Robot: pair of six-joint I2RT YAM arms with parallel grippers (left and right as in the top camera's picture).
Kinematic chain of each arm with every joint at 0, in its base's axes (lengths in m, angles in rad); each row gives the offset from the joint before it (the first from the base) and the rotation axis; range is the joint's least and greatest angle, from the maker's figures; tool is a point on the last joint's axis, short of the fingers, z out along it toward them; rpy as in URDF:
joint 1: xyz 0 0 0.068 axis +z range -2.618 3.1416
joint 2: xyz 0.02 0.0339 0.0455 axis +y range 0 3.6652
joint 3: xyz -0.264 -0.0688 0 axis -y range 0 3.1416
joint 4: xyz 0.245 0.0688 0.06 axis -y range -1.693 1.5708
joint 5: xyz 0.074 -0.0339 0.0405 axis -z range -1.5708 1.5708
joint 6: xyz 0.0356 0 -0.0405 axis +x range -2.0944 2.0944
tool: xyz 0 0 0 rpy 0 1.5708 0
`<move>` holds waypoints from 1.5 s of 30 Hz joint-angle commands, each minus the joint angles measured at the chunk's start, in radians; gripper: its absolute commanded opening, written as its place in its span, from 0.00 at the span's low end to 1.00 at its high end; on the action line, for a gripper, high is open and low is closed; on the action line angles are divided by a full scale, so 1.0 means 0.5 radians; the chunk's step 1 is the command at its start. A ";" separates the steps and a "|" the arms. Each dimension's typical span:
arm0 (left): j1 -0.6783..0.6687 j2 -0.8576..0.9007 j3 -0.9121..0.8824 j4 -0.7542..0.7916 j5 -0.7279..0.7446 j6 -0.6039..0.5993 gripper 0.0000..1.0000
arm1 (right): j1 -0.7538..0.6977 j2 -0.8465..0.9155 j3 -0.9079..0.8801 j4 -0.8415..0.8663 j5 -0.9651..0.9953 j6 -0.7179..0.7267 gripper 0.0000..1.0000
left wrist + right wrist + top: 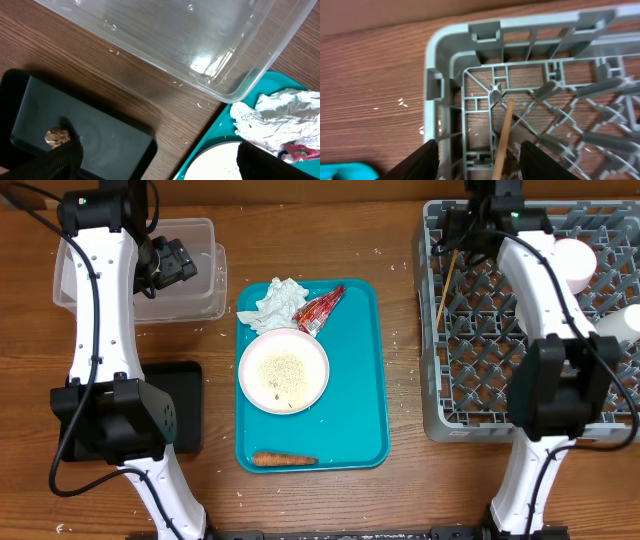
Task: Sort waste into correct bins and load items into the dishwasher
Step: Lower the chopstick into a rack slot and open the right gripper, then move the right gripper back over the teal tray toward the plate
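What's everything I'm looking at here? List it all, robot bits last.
teal tray: one, teal, centre
plate: one, pale pink-white, on teal tray
rice: loose grains, white, on plate
napkin: one, white, tray's far end
snack wrapper: one, red, beside napkin
carrot: one, orange, tray's near end
clear tub: one, clear, far left
black tray: one, black, near left
food lump: one, brown, in black tray
dish rack: one, grey, right
wooden stick: one, tan, rack's far-left corner
white dishes: two, white, in rack
left gripper: black, open, over tub
right gripper: black, open, straddling stick
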 commanded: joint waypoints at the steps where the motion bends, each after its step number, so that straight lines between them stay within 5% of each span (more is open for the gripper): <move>1: -0.012 0.009 0.020 0.003 0.002 -0.027 1.00 | -0.014 0.093 0.034 0.051 0.062 0.083 0.54; 17: -0.012 0.009 0.020 0.003 0.002 -0.028 1.00 | -0.017 0.130 0.035 0.096 0.018 0.096 0.33; 45: -0.012 0.009 0.020 0.003 0.002 -0.027 1.00 | -0.014 -0.147 0.037 -0.050 -0.298 0.098 0.32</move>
